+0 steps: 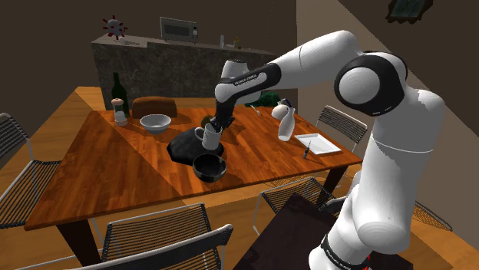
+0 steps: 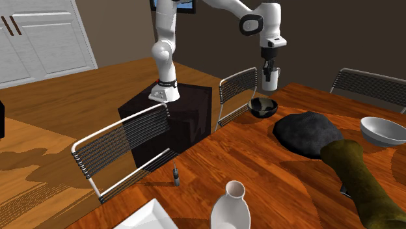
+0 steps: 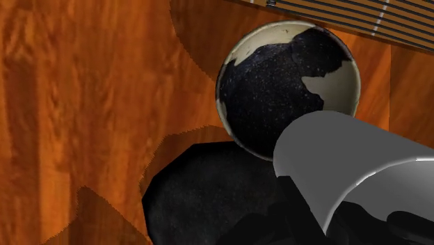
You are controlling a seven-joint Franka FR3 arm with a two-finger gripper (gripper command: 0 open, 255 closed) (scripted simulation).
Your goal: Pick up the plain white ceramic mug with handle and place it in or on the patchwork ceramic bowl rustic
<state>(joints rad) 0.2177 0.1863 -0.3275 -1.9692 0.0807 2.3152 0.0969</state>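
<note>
Shoulder view: gripper (image 1: 216, 128) clamped on white mug (image 1: 208, 138), aloft near dark bowl (image 1: 209, 167); I'd centre over its rim, lower gently, release low.

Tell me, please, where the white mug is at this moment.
The white mug hangs in the gripper mid-table in the shoulder view, just above the dark bowl, beside the black mound.
</note>
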